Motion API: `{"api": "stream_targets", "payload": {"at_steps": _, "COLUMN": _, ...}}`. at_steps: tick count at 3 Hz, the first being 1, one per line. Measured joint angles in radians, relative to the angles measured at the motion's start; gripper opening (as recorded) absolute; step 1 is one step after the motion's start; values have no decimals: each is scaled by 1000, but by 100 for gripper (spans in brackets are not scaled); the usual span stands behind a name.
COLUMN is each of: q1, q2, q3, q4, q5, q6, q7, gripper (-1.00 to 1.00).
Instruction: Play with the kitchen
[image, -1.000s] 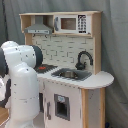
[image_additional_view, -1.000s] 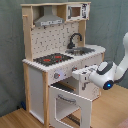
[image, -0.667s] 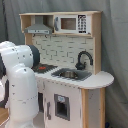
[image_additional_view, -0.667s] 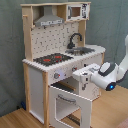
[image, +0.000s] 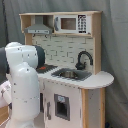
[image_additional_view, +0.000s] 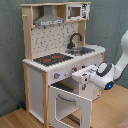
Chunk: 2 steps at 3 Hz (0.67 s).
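The kitchen (image_additional_view: 37, 85) is a tall toy of pale wood and white panels, seen in both exterior views. Its black-red stovetop (image_additional_view: 52, 59) lies left of the sink (image_additional_view: 84, 50) and the black faucet (image_additional_view: 75, 39), under the tile-patterned back (image_additional_view: 52, 37) and hood (image_additional_view: 49, 20). The oven door (image_additional_view: 70, 104) stands open toward the front. My gripper (image_additional_view: 83, 76) reaches in from the second exterior view's right, level with the front panel just below the counter and above the open door. In the first exterior view my white arm (image: 22, 80) hides the gripper; the faucet (image: 84, 59) and sink (image: 72, 74) show.
A toy microwave (image: 70, 23) sits on the top shelf beside the hood (image: 39, 29). A rounded counter end (image: 102, 80) sticks out on the first exterior view's right. Grey curtain hangs behind, over a wooden floor (image_additional_view: 20, 120).
In the second exterior view my gripper has moved only slightly, still close against the kitchen's front above the open oven door. The door has not moved.
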Motion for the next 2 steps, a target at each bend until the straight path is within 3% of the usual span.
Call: {"api": "stream_targets", "payload": {"at_steps": 2, "q1": -2, "q2": 132, "q3": -24, "q4": 25, "q5": -129, "q6": 0, "q7": 65, "gripper": 100}}
